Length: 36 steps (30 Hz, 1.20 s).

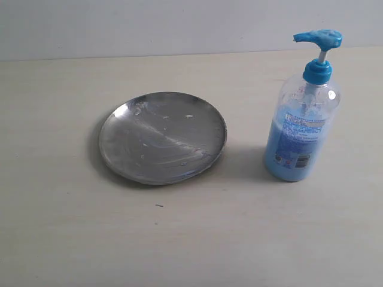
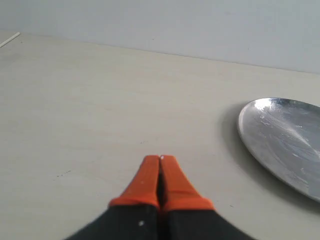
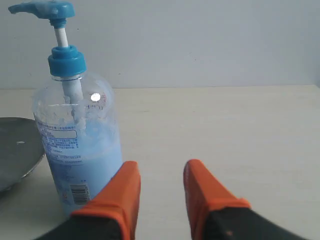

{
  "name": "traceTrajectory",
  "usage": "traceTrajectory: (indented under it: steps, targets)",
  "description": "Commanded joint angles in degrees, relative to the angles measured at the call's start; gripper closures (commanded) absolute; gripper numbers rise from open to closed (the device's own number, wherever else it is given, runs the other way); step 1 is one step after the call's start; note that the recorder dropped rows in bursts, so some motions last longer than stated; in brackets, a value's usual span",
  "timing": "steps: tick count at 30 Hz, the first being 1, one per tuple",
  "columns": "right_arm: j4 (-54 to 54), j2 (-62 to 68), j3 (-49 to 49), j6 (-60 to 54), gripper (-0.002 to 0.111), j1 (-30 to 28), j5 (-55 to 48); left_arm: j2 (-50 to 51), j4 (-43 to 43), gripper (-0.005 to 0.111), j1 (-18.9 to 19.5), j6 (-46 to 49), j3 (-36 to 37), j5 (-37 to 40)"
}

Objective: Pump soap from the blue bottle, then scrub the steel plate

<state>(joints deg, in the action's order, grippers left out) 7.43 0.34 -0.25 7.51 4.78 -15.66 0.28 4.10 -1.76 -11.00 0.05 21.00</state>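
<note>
The blue bottle (image 1: pixel 302 128), a tall clear plastic cylinder with rounded shoulders, is seen standing upright on the right of the pale matte worktop (image 1: pixel 191 239) in the exterior view. It is topped by a bright blue pump head (image 1: pixel 318 39) and collar, and a printed blue-white label (image 1: pixel 299 134) is carried on its side. Its lower part is filled with opaque light-blue soap (image 3: pixel 102 150). The steel plate (image 1: pixel 163 137), round, shallow, shiny and smudged, is laid flat to the bottle's left, apart from it. The orange left fingers (image 2: pixel 145 180) are pressed together in the air, well short of the plate. The orange right fingers (image 3: pixel 125 190) are spread, nothing pinched, close to the bottle.
</note>
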Motion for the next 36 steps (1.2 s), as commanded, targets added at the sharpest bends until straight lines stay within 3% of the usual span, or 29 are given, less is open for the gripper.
traceTrajectory:
  steps: [1,27,36]
  targets:
    - [0.24,-0.34,0.25,0.15,0.076,0.16,0.38,-0.28,0.25,0.107,0.13,-0.14,-0.05,-0.61]
    - [0.25,0.76,0.25,0.15,0.076,0.16,0.26,-0.28,0.25,0.107,0.13,-0.14,-0.05,-0.61]
    - [0.58,13.46,-12.11,0.15,0.076,0.16,-0.12,-0.28,0.25,0.107,0.13,-0.14,-0.05,-0.61]
